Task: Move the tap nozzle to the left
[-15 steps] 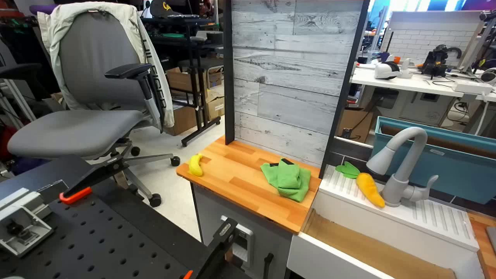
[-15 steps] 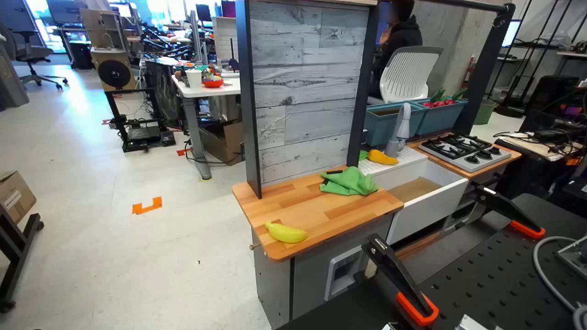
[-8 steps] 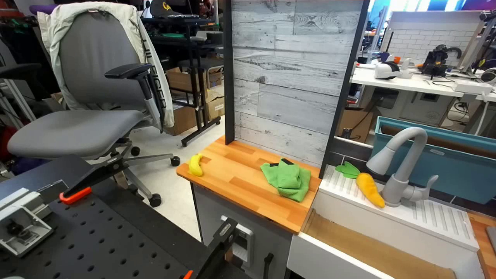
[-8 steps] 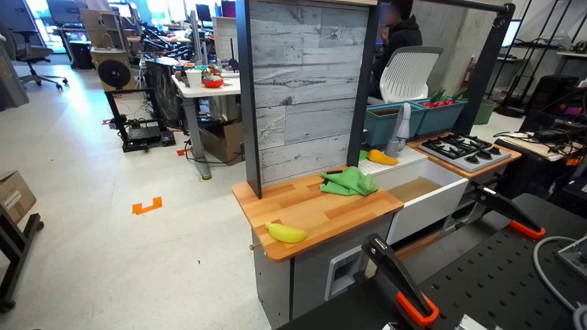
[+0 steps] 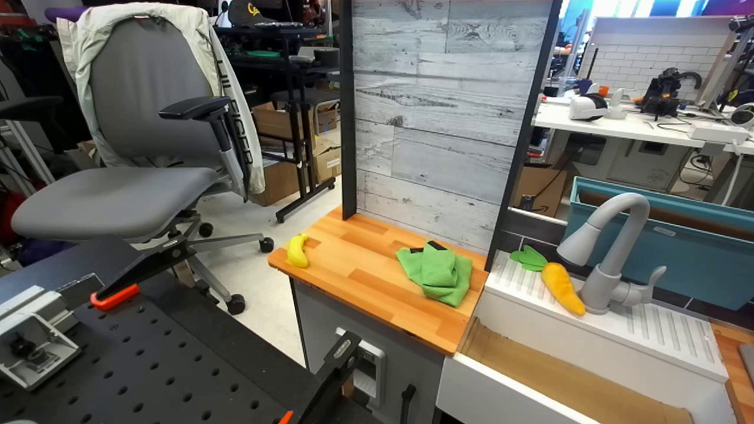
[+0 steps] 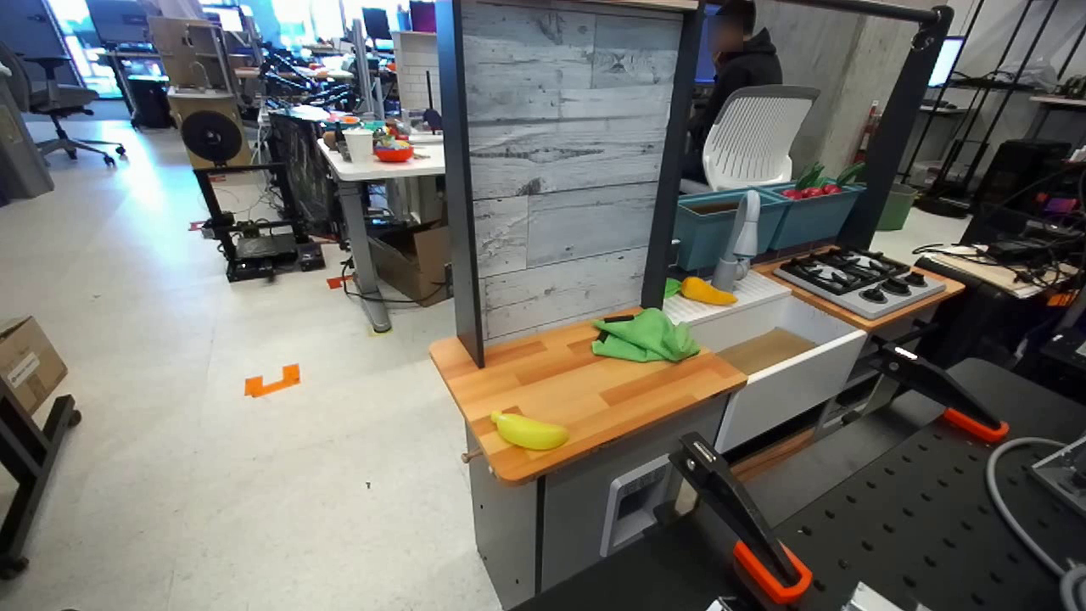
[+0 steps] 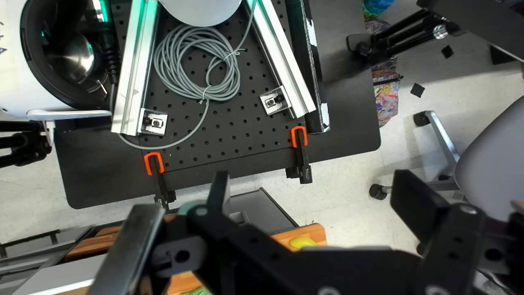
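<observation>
The tap nozzle (image 5: 625,244) is a light grey arched spout on the back ledge of the white sink (image 5: 601,335). In that exterior view its head hangs down toward the left, over an orange toy carrot (image 5: 562,288) lying beside the base. The tap nozzle also shows in an exterior view (image 6: 743,233), partly edge-on. It is out of the wrist view. My gripper (image 7: 312,176) shows only in the wrist view. Its fingers stand wide apart with nothing between them, high above the floor by the table edge and away from the tap.
A yellow banana (image 6: 529,431) and green cloth (image 6: 649,337) lie on the wooden counter (image 6: 560,386). A tall wood panel (image 5: 447,118) stands behind it. A teal planter (image 5: 701,253) sits behind the tap, a stove (image 6: 861,280) beyond the sink. Clamps (image 6: 747,526) grip the black table (image 7: 229,135).
The tap nozzle, the toys and the cloth have not moved. Only the person in the background has shifted their head a little.
</observation>
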`<act>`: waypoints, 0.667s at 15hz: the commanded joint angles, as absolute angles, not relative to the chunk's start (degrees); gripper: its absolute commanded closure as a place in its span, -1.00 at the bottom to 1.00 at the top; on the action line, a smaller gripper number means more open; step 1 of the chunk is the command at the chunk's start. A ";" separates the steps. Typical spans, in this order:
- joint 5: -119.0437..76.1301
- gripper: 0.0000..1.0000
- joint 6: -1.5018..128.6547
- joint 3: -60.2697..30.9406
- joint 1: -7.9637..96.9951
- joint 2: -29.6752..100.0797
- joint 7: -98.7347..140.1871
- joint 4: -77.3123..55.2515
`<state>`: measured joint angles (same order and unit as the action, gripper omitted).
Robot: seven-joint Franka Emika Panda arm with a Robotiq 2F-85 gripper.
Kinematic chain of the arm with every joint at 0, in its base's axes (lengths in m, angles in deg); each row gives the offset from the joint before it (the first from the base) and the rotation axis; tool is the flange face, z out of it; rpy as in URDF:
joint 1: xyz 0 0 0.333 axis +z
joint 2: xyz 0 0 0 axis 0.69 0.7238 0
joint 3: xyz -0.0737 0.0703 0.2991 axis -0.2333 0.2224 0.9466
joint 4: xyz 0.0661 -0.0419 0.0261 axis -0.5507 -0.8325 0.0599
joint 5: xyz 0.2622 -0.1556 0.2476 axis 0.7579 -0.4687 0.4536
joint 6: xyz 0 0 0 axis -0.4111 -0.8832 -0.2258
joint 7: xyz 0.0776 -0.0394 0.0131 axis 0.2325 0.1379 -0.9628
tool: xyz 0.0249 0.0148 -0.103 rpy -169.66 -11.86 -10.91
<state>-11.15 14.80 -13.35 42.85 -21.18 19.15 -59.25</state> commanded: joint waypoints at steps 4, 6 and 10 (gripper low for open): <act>-10.90 -1.00 14.66 -12.79 42.10 -21.12 18.78 -59.15; -10.90 -1.00 14.66 -12.79 42.10 -21.12 18.78 -59.15; -10.50 -1.00 14.92 -12.92 41.99 -20.36 19.11 -58.94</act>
